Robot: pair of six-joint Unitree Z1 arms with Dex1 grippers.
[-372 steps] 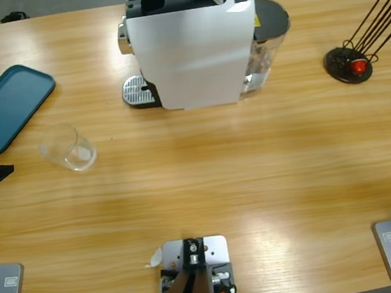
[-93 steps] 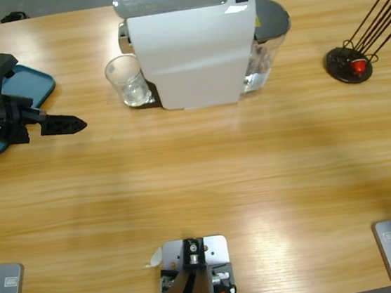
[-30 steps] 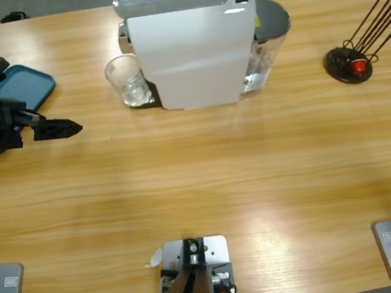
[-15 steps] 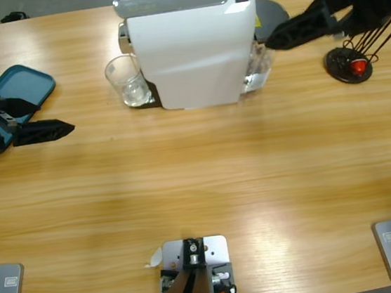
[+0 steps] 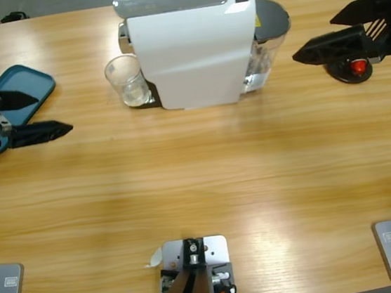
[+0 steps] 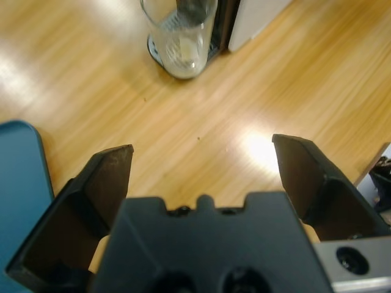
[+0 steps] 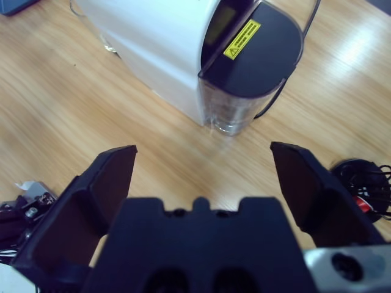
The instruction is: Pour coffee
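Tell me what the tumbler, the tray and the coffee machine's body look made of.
Tumbler: clear glass, likely; the table shows through it. Tray: matte teal plastic, probably, with rounded moulded corners. Coffee machine: glossy white plastic shell, apparently, with a shiny chrome-look top.

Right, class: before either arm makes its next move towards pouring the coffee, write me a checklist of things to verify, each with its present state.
1. Glass tumbler stands upright on the drip tray beside the white coffee machine: ok.
2. Coffee in the tumbler: cannot tell; no amber liquid shows clearly in the left wrist view.
3. Left pincer open and holding nothing: ok.
4. Right pincer open and holding nothing, hovering near the water tank: ok.
5. Bare table between the left pincer and the tumbler: ok.
6. Red capsule sits in its wire holder, apart from both pincers: ok.
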